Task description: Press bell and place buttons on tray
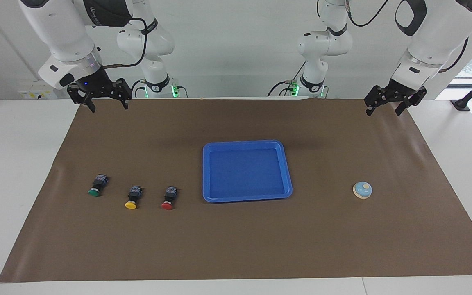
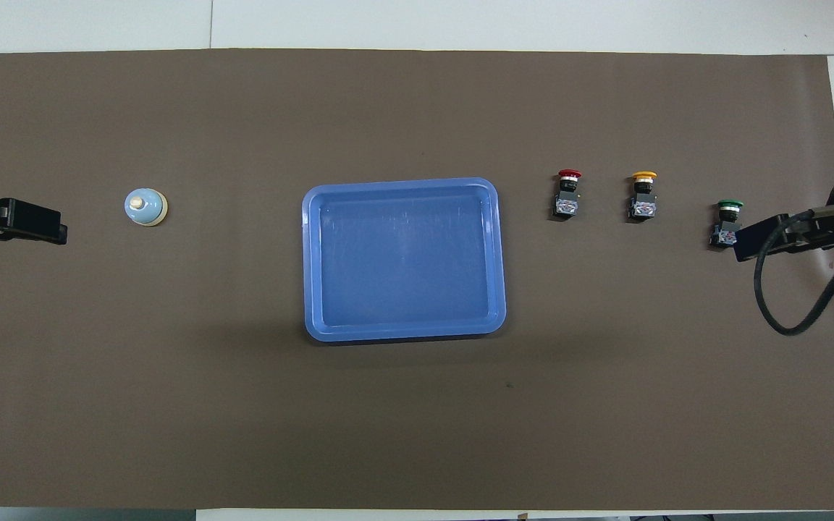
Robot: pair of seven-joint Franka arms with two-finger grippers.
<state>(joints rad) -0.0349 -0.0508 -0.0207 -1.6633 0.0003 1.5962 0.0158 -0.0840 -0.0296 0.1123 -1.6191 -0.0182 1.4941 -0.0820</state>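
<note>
Facing view: bell point(image 1: 362, 190) sits alone toward your left arm's end, well apart from the tray point(image 1: 246, 198). Left gripper point(image 1: 384, 105) hangs spread and empty, so it's your nearer arm for the press. Right gripper point(image 1: 107, 104), also spread, waits above the mat; buttons point(image 1: 132, 197) untouched.

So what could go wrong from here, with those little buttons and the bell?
1. The red button, yellow button and green button lie on their sides, small and close together; a gripper reaching for one might nudge its neighbour or let it roll.
2. The bell is small, so the open left gripper, up over the mat's edge, could come down off-centre and push it aside.
</note>
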